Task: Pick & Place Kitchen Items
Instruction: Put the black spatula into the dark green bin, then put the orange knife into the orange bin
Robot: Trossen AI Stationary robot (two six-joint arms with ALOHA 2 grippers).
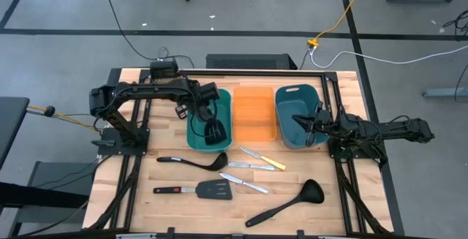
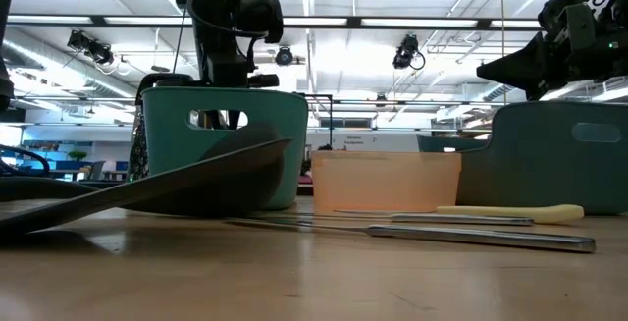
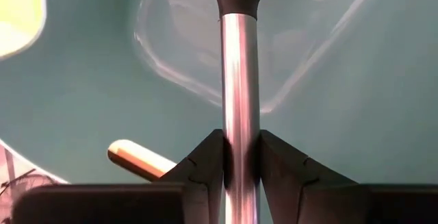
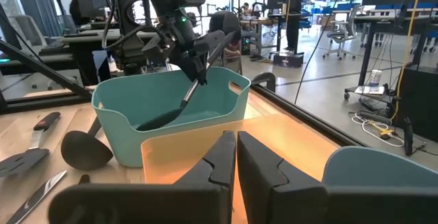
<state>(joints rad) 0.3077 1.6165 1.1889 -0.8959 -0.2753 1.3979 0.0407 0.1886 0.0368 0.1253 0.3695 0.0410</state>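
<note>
With the left hand (image 1: 205, 107) clamped on the silver shaft of a black slotted spatula (image 1: 213, 129) inside the teal bin (image 1: 193, 138), lower it flat before releasing, while the closed right hand (image 1: 303, 121) waits over the blue bin (image 1: 289, 93).

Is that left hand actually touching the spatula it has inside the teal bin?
Touching. The left wrist view shows the left hand with both fingers pressed against the spatula's silver handle, with no gap, inside the teal bin.
</note>
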